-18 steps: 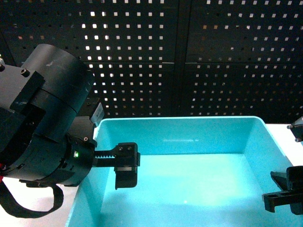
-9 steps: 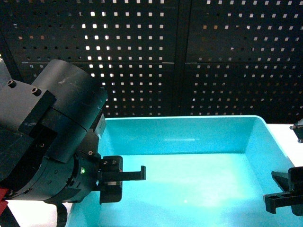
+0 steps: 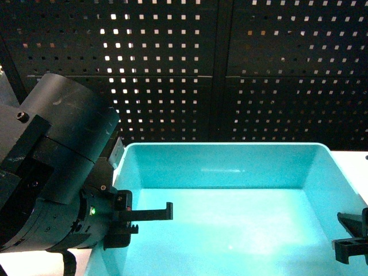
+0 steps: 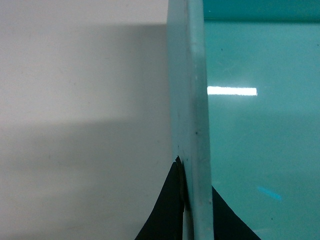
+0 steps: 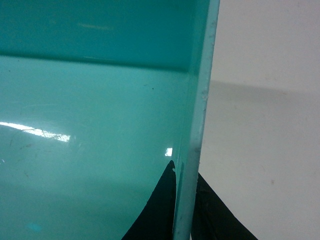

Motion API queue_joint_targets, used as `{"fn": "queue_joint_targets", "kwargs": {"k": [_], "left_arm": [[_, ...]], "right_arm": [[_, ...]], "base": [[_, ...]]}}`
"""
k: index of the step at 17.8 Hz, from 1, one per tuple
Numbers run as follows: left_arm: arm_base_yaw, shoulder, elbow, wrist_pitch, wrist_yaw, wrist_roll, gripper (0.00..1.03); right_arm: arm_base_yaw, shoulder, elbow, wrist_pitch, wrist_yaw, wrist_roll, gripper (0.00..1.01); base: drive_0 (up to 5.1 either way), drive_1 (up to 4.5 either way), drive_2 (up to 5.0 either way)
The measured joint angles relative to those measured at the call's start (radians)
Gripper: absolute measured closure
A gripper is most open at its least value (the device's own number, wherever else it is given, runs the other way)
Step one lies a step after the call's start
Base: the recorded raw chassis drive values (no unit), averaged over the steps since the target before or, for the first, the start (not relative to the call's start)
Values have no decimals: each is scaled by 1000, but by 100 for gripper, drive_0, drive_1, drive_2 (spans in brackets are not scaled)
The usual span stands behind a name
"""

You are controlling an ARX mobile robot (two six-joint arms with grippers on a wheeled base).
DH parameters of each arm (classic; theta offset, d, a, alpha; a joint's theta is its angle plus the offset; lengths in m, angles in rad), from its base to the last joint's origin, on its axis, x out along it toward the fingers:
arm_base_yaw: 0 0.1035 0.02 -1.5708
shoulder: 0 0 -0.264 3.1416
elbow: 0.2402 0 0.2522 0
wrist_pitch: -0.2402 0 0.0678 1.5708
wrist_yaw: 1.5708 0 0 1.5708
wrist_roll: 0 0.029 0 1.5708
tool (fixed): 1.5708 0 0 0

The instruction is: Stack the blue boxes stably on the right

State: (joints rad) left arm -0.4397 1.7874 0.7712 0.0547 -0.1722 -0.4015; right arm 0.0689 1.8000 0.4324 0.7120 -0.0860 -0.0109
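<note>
One blue box (image 3: 230, 172), a light turquoise open tub, fills the lower head view. My left gripper (image 3: 123, 217) straddles its left wall. In the left wrist view the black fingers (image 4: 167, 210) press on both sides of that wall (image 4: 192, 100), so the left gripper (image 4: 194, 202) is shut on it. My right gripper (image 3: 352, 248) holds the right wall at the frame's lower right. In the right wrist view the right gripper (image 5: 185, 202) is shut on the thin rim (image 5: 200, 100), one finger inside the tub and one outside. I see no other blue box.
A black perforated panel (image 3: 259, 69) stands close behind the tub. White tabletop (image 4: 75, 125) lies outside the left wall, and more of it (image 5: 270, 125) lies outside the right wall. My bulky left arm (image 3: 52, 172) blocks the left of the head view.
The tub has shifted slightly right, and my left gripper, open before, has now shut on its left wall. My left arm has stayed at about the same height and its inner finger now points right; the right gripper sits further right.
</note>
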Motion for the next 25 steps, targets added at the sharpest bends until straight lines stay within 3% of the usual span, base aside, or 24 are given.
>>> {"fn": "queue_joint_targets", "kwargs": {"k": [3, 5, 11, 16, 18, 25], "left_arm": [[-17, -69, 10, -12, -1, 45, 101], [-10, -143, 40, 0, -13, 77, 101], [16, -343, 217, 20, -3, 207, 101], [9, -466, 295, 32, 6, 227, 101], [6, -476, 266, 101, 1, 253, 101], [7, -466, 230, 107, 0, 249, 101]], "right_arm": [[-43, -119, 24, -102, -22, 0, 94], [-49, -225, 77, -158, -27, 0, 94], [-65, -481, 315, -335, -55, 23, 94], [-80, -602, 461, -379, -87, 41, 94], [-80, -610, 458, -359, -76, 32, 94], [-76, -597, 439, -368, -74, 22, 94]], "base": [[0, 0, 0], [0, 0, 0], [0, 0, 0], [0, 0, 0], [0, 0, 0], [-85, -85, -85]]}}
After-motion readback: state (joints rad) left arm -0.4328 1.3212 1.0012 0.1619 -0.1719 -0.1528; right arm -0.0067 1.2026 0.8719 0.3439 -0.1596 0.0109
